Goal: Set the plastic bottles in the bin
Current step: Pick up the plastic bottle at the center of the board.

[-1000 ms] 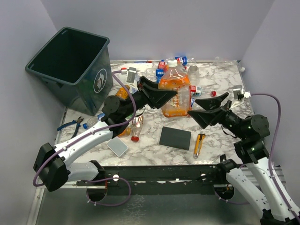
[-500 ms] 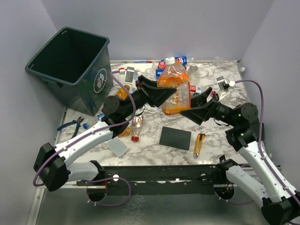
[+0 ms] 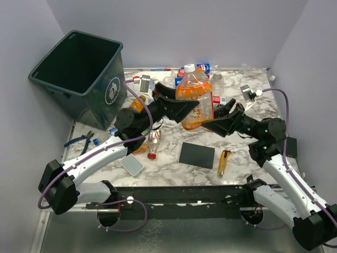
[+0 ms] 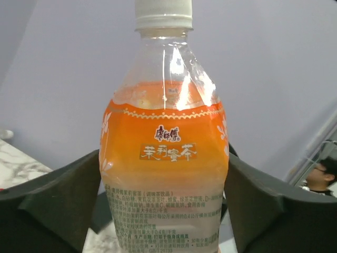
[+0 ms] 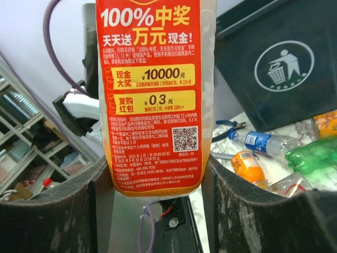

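A large orange-tinted jug (image 3: 195, 100) with a white cap hangs tilted above the table's middle. My right gripper (image 3: 216, 117) is shut on its lower part, the fingers pressed against the red label (image 5: 152, 95). My left gripper (image 3: 185, 108) stands open, its fingers flanking the jug (image 4: 166, 158) on both sides. The bin (image 3: 79, 68) stands at the far left, also seen behind the jug (image 5: 284, 63). Other plastic bottles lie on the table: a small orange one (image 3: 138, 103), a crushed one (image 3: 152, 142), and blue-labelled ones (image 3: 181, 79) at the back.
A black square pad (image 3: 197, 155) and a yellow utility knife (image 3: 224, 162) lie near the front. Blue-handled pliers (image 3: 81, 141) rest by the bin's base, and a grey card (image 3: 131, 165) lies front left. Walls enclose the table on three sides.
My right gripper has swung left to the jug and closed on its lower part. The left gripper's jaws have spread apart. The jug has shifted slightly and tilted.
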